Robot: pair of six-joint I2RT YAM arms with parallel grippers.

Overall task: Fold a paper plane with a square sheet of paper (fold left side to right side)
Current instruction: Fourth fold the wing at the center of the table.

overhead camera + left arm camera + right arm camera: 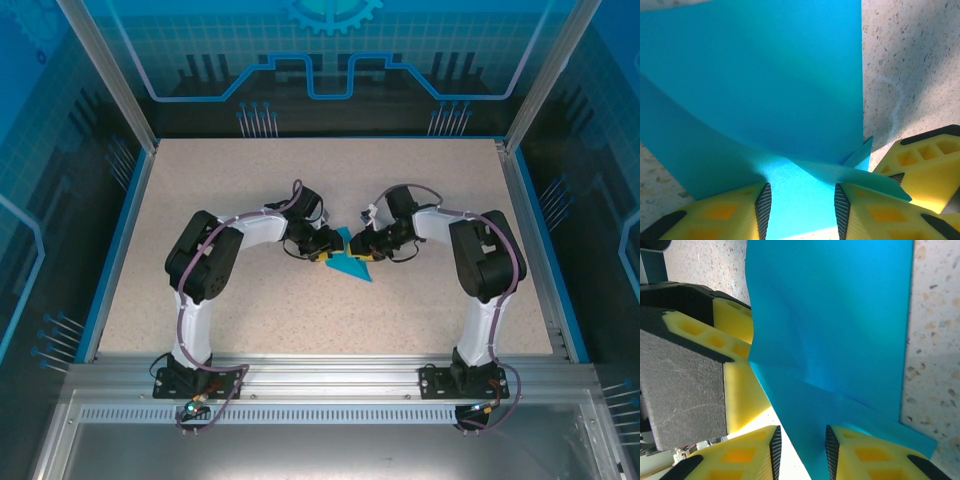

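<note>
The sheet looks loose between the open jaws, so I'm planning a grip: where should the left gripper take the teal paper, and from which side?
Probably the curled near edge of the square sheet of paper, between the pads of the left gripper, coming in low from that arm's side. There it lifts off the table; its straight right edge looks flat.

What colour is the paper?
The paper is plain teal-blue, with no marks; the left wrist view shows it best.
</note>
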